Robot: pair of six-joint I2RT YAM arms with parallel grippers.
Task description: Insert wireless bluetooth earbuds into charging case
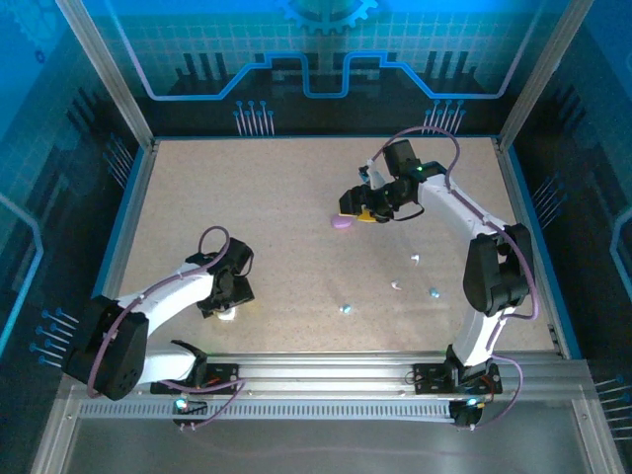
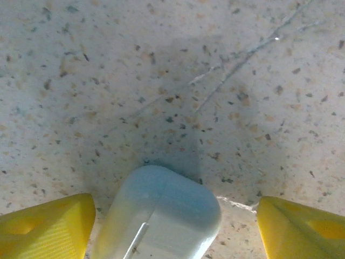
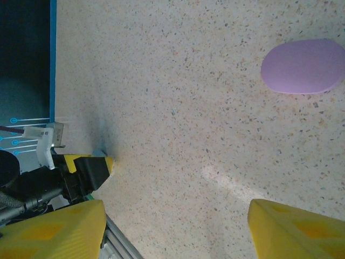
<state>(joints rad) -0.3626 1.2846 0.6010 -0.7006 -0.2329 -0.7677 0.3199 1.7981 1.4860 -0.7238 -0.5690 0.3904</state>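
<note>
Left pincer (image 2: 175, 204): yellow fingers (image 2: 51, 226) spread wide, low over the speckled surface (image 2: 161, 81). A pale blue case (image 2: 161, 216) lies between them with a gap on either side, so nothing is pinched yet. The case looks closed, with a seam line on its near face. From overhead it sits near the front left of the surface, under the left wrist.

Right pincer (image 3: 178, 208): also spread, with bare surface between the fingers. A purple case (image 3: 304, 66) lies just beside it, lid apparently shut. From overhead, that pincer hovers toward the back, right of centre.

Earbuds (image 1: 396, 285): about four tiny specks scattered loose on the surface in front of the right arm, well apart from both cases and from both pincers. Too small to tell colours with confidence. None is in a case.

Risks, as I judge them:
- The blue case is smooth and rounded. An off-centre squeeze could squirt it out sideways or spin it.
- Both lids seem shut, so prying one open may skid the case unless the other arm steadies it.
- The buds are tiny and glossy. A low sweep by the right arm could scatter them, and a hard pinch could flick one away.
</note>
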